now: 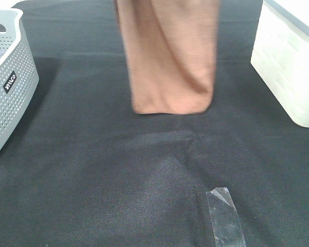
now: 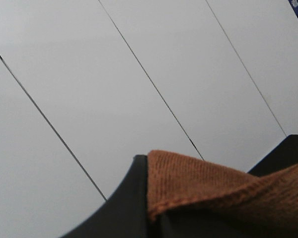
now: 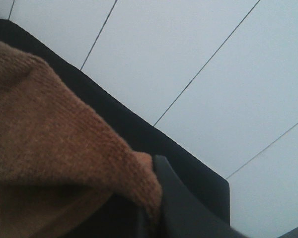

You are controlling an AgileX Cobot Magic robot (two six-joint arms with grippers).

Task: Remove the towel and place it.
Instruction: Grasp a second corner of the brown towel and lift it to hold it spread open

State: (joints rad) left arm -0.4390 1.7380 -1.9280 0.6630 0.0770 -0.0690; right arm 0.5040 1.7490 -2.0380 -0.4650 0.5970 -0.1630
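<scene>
The brown towel [image 1: 170, 56] hangs folded from above the top edge of the exterior high view, its lower fold just above the black table cloth [image 1: 118, 170]. Neither gripper shows in that view. In the left wrist view a black finger [image 2: 124, 208] presses against the towel's stitched hem [image 2: 208, 191], with a white panelled surface behind. In the right wrist view a black finger [image 3: 184, 208] is closed against a bunched corner of the towel [image 3: 54, 148].
A grey perforated basket [image 1: 7, 82] stands at the left edge. A white translucent bin [image 1: 293, 62] stands at the right edge. A strip of clear tape [image 1: 224, 213] lies on the cloth near the front.
</scene>
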